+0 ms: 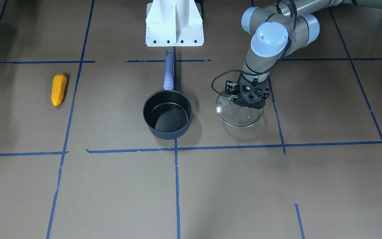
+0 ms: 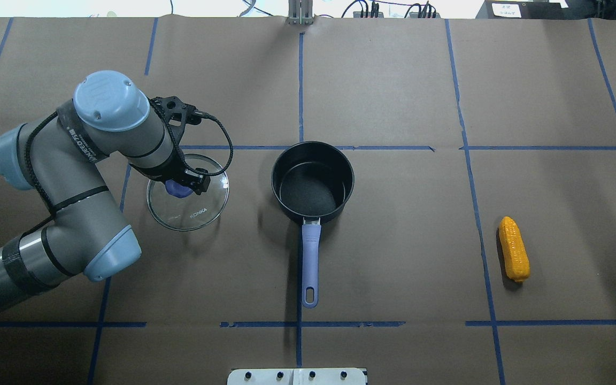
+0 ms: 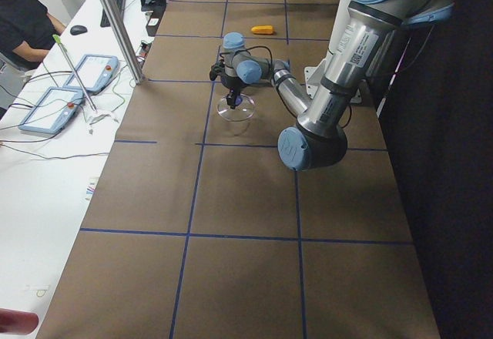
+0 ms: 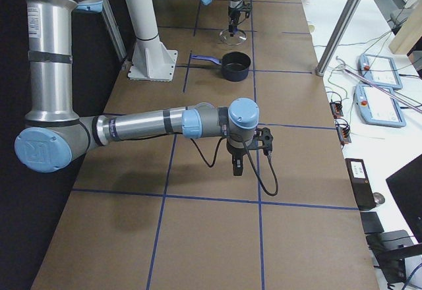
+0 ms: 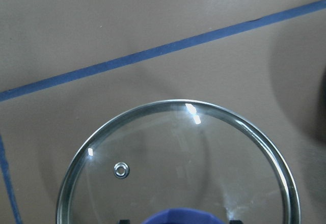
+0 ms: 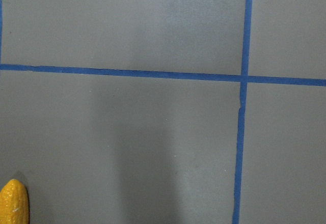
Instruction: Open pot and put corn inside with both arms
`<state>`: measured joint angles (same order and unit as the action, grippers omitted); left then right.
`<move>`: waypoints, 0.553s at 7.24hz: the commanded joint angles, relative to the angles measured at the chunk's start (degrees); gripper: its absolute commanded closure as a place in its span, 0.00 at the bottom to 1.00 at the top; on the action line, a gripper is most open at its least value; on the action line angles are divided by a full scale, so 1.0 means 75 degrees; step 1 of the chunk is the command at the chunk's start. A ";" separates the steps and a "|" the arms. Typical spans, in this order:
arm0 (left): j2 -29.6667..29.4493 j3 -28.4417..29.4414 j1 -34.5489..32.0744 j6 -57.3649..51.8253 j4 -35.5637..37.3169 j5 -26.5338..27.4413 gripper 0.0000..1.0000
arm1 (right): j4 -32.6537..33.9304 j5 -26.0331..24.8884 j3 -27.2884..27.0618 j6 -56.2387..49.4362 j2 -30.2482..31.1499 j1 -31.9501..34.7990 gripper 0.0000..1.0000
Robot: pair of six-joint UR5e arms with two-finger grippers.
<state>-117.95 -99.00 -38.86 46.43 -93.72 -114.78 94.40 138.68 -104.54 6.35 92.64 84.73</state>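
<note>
The pot (image 1: 169,134) stands open at the table's middle with its dark inside bare; its purple-blue handle (image 2: 310,256) points toward the robot's base. The glass lid (image 2: 195,214) is beside the pot on my left side, level, at or just above the table. My left gripper (image 1: 245,104) is shut on the lid's purple knob (image 2: 174,189); the left wrist view shows the lid (image 5: 178,158) from above. The corn (image 2: 514,248) lies alone on the right side, and its tip shows in the right wrist view (image 6: 12,203). My right gripper (image 4: 239,168) hangs above the table near the corn; I cannot tell its state.
The white base stand (image 1: 174,23) sits behind the pot handle. Blue tape lines (image 2: 300,91) grid the brown table. A side desk with tablets (image 3: 77,85) and a metal post (image 3: 115,23) runs along the table's far edge, with a person (image 3: 23,15) seated there.
</note>
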 commanded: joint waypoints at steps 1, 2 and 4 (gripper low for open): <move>0.0105 0.0193 0.0013 0.0149 -0.0348 -0.0012 0.94 | 0.0000 0.0002 -0.0276 0.0826 -0.0257 -0.0444 0.00; 0.0140 0.0216 0.0025 0.0184 -0.0347 -0.0024 0.94 | 0.0000 -0.0021 -0.0346 0.1201 -0.0421 -0.0713 0.00; 0.0316 0.0216 0.0036 0.0185 -0.0324 -0.0024 0.94 | 0.0000 -0.0033 -0.0452 0.1531 -0.0574 -0.0996 0.00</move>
<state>-116.26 -97.46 -38.65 47.75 -96.19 -114.95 94.39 138.51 -107.46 16.07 89.18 78.63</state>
